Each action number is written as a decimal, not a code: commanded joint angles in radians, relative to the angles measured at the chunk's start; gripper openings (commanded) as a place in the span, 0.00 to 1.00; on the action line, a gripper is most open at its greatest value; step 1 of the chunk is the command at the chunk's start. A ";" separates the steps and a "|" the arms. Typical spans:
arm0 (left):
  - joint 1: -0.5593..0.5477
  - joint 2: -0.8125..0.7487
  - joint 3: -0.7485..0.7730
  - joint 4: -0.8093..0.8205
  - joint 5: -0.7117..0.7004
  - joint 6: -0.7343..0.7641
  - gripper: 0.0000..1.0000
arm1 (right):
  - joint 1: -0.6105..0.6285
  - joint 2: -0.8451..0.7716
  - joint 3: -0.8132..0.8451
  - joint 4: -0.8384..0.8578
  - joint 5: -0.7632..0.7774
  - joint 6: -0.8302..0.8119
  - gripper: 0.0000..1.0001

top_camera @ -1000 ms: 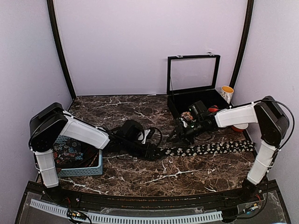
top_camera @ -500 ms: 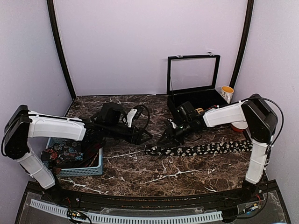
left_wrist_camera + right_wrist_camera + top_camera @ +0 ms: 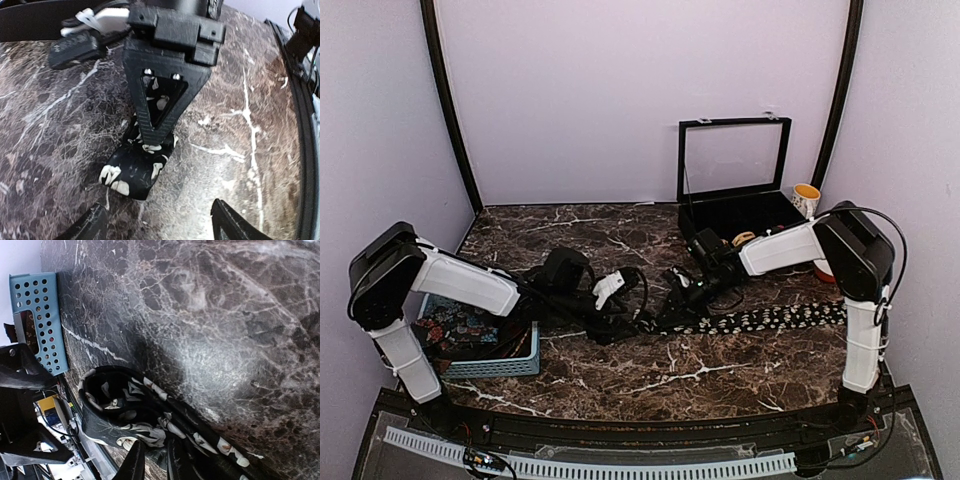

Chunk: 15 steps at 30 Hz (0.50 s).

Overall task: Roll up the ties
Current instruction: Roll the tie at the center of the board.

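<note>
Blue basket (image 3: 490, 365), one, left on surface (image 3: 620, 375): patterned ties (image 3: 465, 325) heaped, count unclear. Black case (image 3: 760, 208), one, lid up: one tan coil (image 3: 744, 238). One black white-print tie (image 3: 770, 318) stretched on surface. Right fingers (image 3: 134, 462) clamped on its folded end; left fingers (image 3: 227, 222) apart.

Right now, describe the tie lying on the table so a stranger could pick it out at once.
On the dark marble table, look just in front of the black glass-lidded case at back right. A black tie with white prints runs from there towards the middle, the only fabric stretched out long; other fabric sits bundled in the blue basket.
</note>
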 commanded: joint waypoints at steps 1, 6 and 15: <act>0.001 0.065 0.050 0.039 0.038 0.168 0.73 | 0.009 0.039 0.023 -0.078 0.054 -0.082 0.18; 0.001 0.138 0.100 0.059 0.027 0.203 0.74 | 0.010 0.048 0.052 -0.119 0.072 -0.128 0.18; -0.011 0.261 0.194 -0.006 0.054 0.246 0.69 | -0.033 -0.042 0.065 -0.150 0.039 -0.132 0.27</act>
